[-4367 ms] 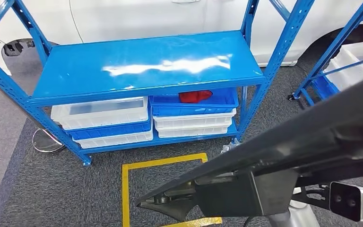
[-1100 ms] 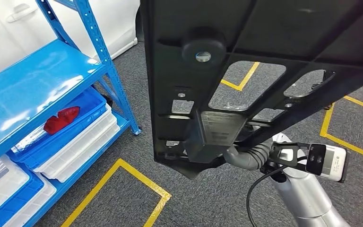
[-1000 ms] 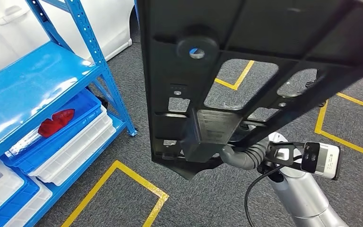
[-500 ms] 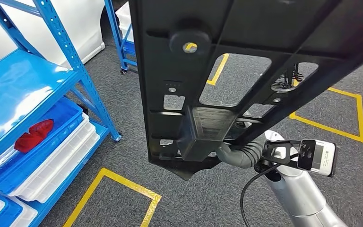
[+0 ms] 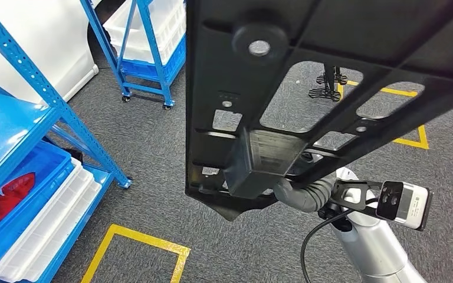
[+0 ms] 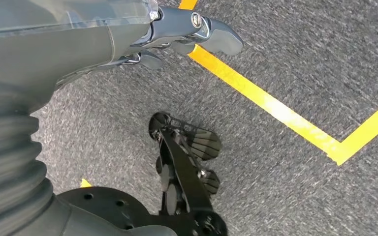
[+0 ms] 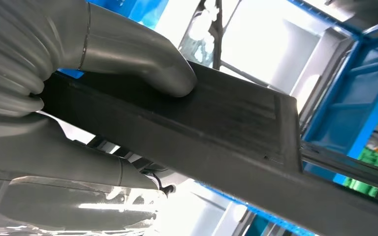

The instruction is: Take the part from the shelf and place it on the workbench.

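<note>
Shelf (image 5: 17, 135) now further left in view; part (image 5: 330, 53) hides right hand (image 7: 103, 64).

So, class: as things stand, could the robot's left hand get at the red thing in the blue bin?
Probably not. The left hand hangs low over the carpet, while the red thing lies in the blue bin under a blue shelf, well off to the side.
</note>
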